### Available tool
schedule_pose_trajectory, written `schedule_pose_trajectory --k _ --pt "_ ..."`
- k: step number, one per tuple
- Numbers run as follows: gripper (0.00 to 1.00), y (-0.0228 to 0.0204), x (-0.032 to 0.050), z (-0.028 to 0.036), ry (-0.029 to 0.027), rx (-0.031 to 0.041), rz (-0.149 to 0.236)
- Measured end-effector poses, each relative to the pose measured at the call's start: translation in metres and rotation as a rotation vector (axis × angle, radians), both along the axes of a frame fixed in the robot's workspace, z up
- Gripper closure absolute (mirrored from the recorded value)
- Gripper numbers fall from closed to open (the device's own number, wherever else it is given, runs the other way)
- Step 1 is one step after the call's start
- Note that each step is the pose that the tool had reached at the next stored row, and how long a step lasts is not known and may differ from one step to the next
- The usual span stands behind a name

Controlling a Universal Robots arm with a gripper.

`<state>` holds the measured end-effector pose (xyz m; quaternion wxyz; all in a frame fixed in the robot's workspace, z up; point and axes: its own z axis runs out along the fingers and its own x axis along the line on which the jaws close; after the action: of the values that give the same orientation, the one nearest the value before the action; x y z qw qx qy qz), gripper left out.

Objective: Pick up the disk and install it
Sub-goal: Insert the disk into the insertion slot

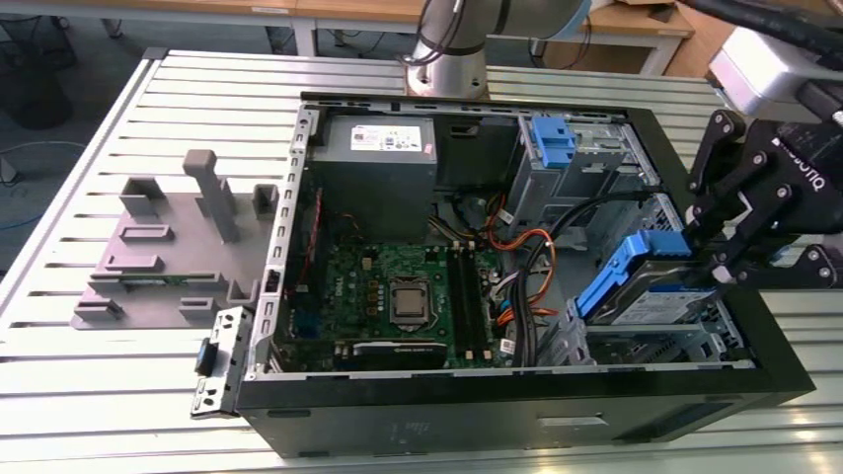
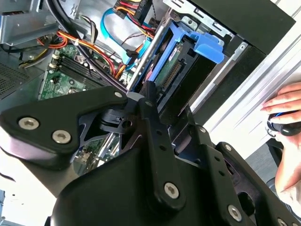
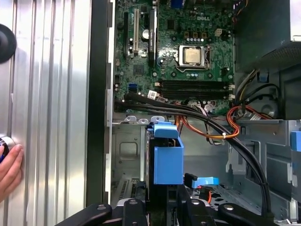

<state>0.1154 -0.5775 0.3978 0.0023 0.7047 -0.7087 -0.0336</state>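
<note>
The disk [image 1: 642,296] is a silver drive in a blue carrier bracket. It stands tilted, one end raised, in the drive bay at the exterior view's right end of the open computer case [image 1: 527,390]. My gripper [image 1: 706,259] reaches in from the exterior view's right and is shut on the raised blue end of the bracket. In the first wrist view the blue bracket [image 3: 168,157] rises edge-on between my fingers [image 3: 188,207]. The second wrist view has the disk [image 2: 181,66] with its connector edge just beyond a black finger [image 2: 149,106].
Inside the case are the green motherboard [image 1: 395,296], orange and black cables [image 1: 527,267], a grey power supply [image 1: 375,148] and a tall blue latch [image 1: 554,143]. A grey fixture [image 1: 172,247] stands on the slatted table [image 1: 132,395]. A person's hand [image 2: 287,108] rests beside the case.
</note>
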Motion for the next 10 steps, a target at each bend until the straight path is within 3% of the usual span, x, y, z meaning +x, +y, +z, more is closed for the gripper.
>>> schedule_pose_trajectory --k 10 --pt "0.65 -0.0052 -0.0001 -0.0182 0.0 0.0001 0.0"
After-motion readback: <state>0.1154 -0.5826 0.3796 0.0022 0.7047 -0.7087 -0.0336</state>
